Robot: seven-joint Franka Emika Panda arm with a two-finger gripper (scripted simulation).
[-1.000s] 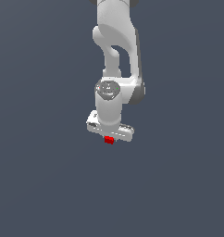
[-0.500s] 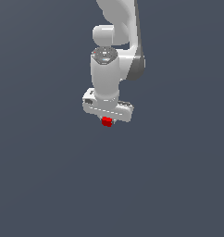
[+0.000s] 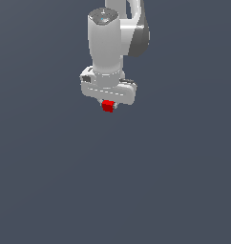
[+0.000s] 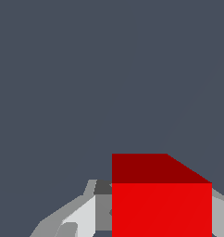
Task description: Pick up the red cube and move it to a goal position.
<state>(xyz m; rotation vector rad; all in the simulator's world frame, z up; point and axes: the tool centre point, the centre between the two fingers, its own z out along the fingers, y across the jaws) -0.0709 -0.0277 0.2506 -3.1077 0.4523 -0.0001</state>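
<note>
Red cube (image 3: pixel 107 106) is pinched betw. the fingertips of the gripper (image 3: pixel 108 105), held just under the white hand, w/ nothing seen beneath. Grip looks shallow; cube could be slipped out if jolted, then dropped short of goal.

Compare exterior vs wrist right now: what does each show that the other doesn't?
Exterior only: the lower part of the white arm above the tool, with the red cube a small patch under it. Wrist only: the cube close up, two faces visible, with a grey finger hard against one side. Both: the cube gripped in the tool, plain dark grey background, no goal marker.
</note>
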